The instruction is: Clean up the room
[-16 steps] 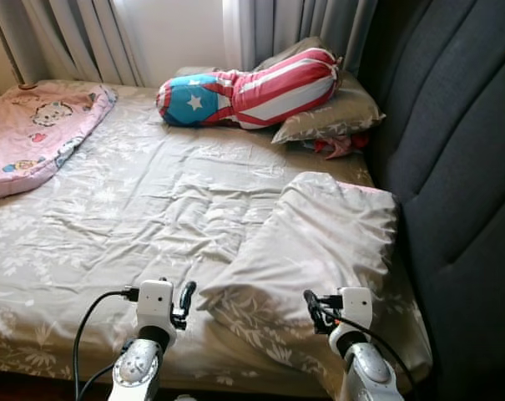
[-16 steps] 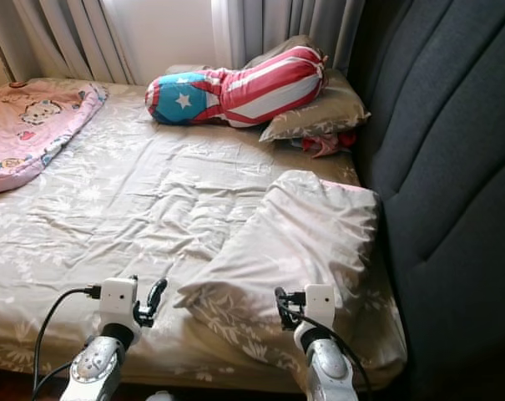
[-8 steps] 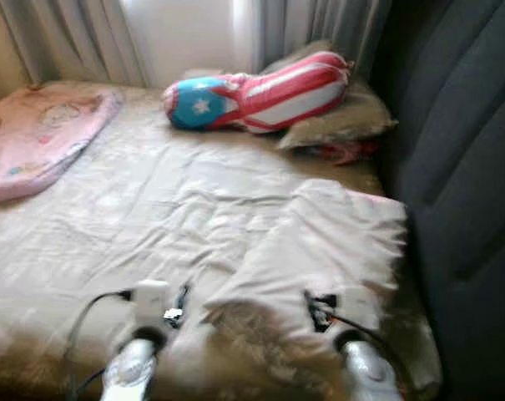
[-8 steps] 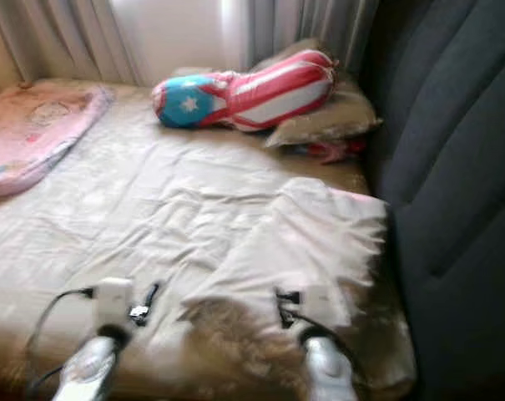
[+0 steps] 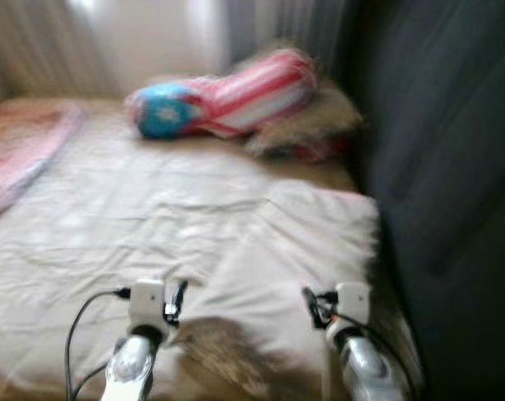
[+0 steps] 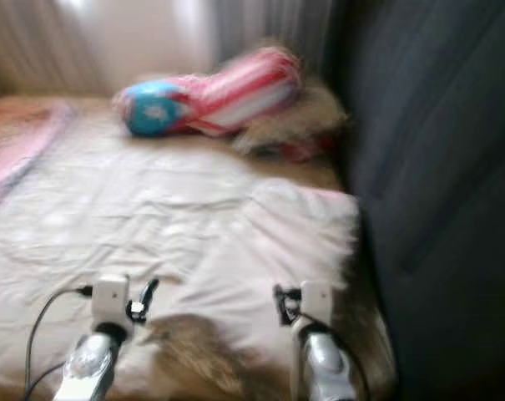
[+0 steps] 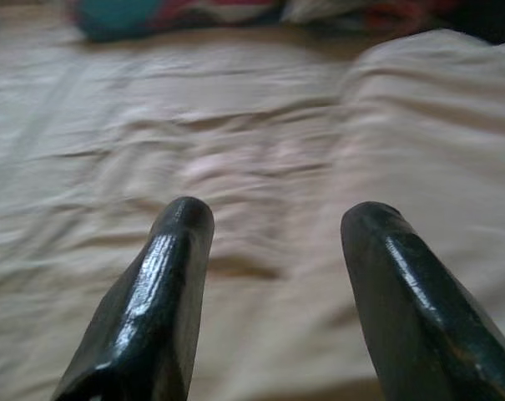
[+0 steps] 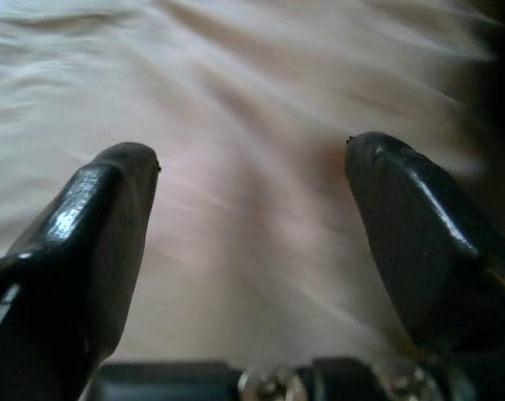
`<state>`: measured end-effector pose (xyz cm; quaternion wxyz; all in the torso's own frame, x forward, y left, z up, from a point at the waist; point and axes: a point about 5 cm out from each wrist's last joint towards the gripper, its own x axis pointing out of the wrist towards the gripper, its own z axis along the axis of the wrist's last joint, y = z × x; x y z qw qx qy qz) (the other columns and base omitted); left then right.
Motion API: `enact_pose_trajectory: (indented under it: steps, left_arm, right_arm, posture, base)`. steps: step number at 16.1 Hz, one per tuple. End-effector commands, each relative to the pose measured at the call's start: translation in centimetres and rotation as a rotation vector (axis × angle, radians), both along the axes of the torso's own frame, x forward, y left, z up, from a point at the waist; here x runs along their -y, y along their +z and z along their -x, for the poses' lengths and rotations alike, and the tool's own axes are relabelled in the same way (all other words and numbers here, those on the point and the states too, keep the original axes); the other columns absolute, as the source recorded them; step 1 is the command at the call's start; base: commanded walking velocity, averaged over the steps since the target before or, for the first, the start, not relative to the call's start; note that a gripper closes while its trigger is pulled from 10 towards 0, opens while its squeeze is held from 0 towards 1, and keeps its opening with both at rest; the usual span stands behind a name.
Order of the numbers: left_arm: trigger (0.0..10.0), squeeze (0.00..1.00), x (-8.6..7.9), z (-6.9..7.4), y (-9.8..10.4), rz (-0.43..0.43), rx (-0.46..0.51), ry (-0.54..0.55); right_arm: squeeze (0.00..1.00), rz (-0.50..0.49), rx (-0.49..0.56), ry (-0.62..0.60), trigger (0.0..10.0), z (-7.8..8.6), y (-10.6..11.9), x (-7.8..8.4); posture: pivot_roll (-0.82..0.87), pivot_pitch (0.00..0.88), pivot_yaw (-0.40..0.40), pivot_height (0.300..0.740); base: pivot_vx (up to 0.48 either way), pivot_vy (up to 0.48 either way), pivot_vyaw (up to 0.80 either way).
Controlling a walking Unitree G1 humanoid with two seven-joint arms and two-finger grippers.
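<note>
A blurred view looks down over a bed (image 5: 110, 217) covered with a rumpled beige sheet. Along the bed's right side stands a tall, dark grey padded headboard (image 5: 436, 134). A beige pillow (image 5: 302, 251) lies on the sheet beside the headboard, its near edge reaching down between the robot's two arms. At the far end of the bed, a long bolster pillow (image 5: 223, 100) in red and white stripes, with a blue end, rests against a beige pillow (image 5: 319, 121) near the headboard. Something small and red (image 5: 306, 150) shows under that pillow, too blurred to identify. A pink quilt (image 5: 18, 159) lies at the far left edge of the bed. Pale curtains (image 5: 152, 33) hang behind the bed.

The left hand (image 5: 179, 299) hovers low over the sheet, just left of the pillow's near edge; its two black fingers (image 7: 164, 276) are spread apart and grip nothing. The right hand (image 5: 312, 305) hangs over the pillow's near part, its fingers (image 8: 98, 225) also spread wide and empty, with pale fabric between them.
</note>
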<state>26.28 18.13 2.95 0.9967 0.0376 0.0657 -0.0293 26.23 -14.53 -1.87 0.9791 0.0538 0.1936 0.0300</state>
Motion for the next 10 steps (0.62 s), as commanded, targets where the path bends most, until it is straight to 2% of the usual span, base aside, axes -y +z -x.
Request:
enact_pose_trajectory:
  steps: [1, 3, 7, 9, 10]
  left_arm:
    - [10.0, 0.0, 0.1, 0.1, -0.2, 0.001, -0.003, -0.008]
    - [10.0, 0.0, -0.1, 0.2, -0.2, -0.002, -0.005, -0.01]
    - [10.0, 0.0, -0.2, 0.3, -0.2, -0.006, -0.008, -0.013]
    - [10.0, 0.0, -0.3, 0.2, -0.1, -0.012, -0.009, -0.017]
    - [10.0, 0.0, -0.4, 0.2, 0.1, -0.014, -0.003, -0.02]
  right_arm:
    - [0.0, -0.007, -0.051, -0.034, 10.0, 0.5, -0.7, 0.3]
    - [1.0, -0.014, -0.109, -0.062, 10.0, 0.9, -1.3, 0.6]
    - [1.0, -0.132, -0.168, -0.113, 10.0, 1.1, -1.8, 0.5]
    - [1.0, -0.059, -0.256, -0.1, 10.0, 1.5, -2.5, 0.5]
    - [1.0, -0.058, -0.28, -0.111, 10.0, 1.5, -2.6, 0.5]
  posture:
    - [0.01, 0.0, -0.055, 0.661]
    - [0.01, 0.0, -0.054, 0.661]
    - [0.02, 0.0, -0.047, 0.661]
    - [0.02, 0.0, -0.044, 0.661]
    - [0.02, 0.012, -0.041, 0.661]
  base:
    - [0.0, 0.0, 0.0]
    - [0.0, 0.0, 0.0]
    - [0.0, 0.0, 0.0]
    - [0.0, 0.0, 0.0]
    - [0.0, 0.0, 0.0]
